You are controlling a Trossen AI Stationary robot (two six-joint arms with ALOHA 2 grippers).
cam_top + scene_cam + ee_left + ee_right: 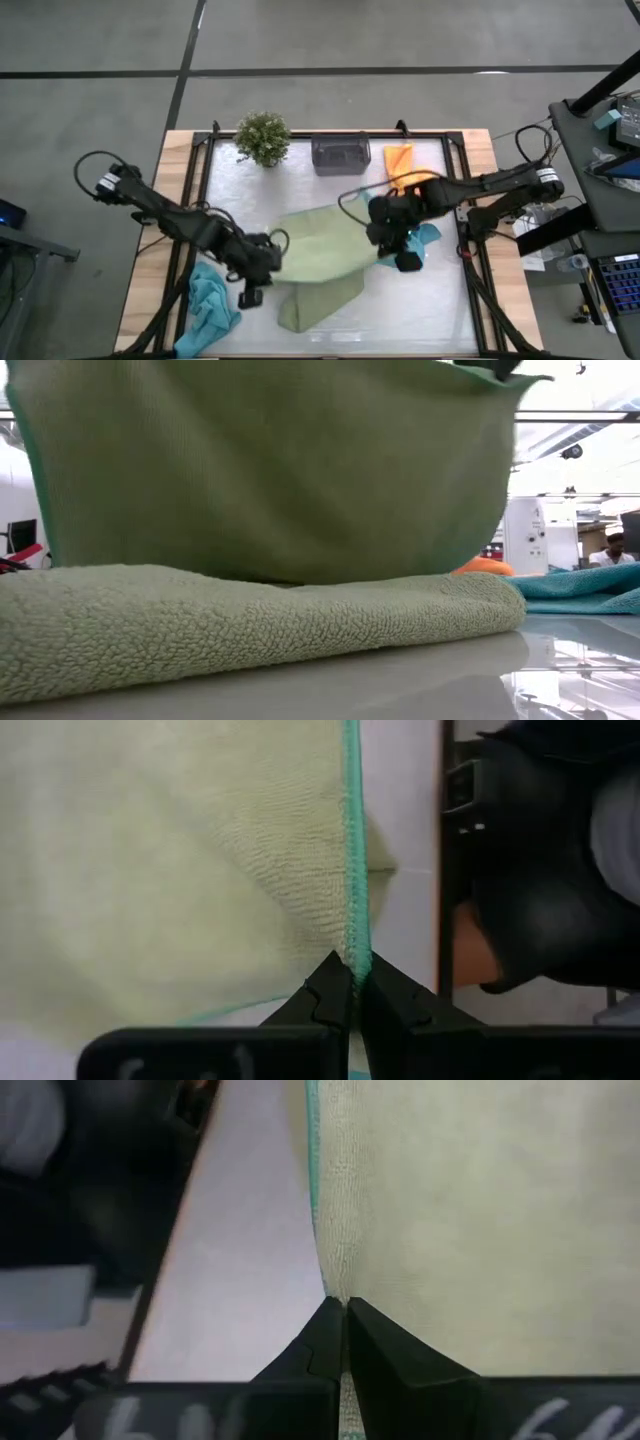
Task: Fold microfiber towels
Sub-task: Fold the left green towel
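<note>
A light green microfiber towel hangs spread between my two grippers over the table's middle. My left gripper is shut on its left end and my right gripper on its right end. In the low view this towel hangs like a curtain. Its lower edge is hidden behind a second, folded light green towel that lies flat on the table near the front edge. A teal towel lies crumpled at the front left. Another teal towel lies under my right gripper, and an orange one at the back. My left gripper pinches the towel's teal-stitched edge between its two fingers, slanting down from the table's left. The cloth runs away from the fingertips, spread out. My right gripper pinches the opposite stitched edge between its two fingers, slanting down from the table's right. The towel hangs below both grippers.
A small grey bin and a little potted plant stand at the table's far edge. A dark frame rims the white work surface. Beyond the table a person shows in the room.
</note>
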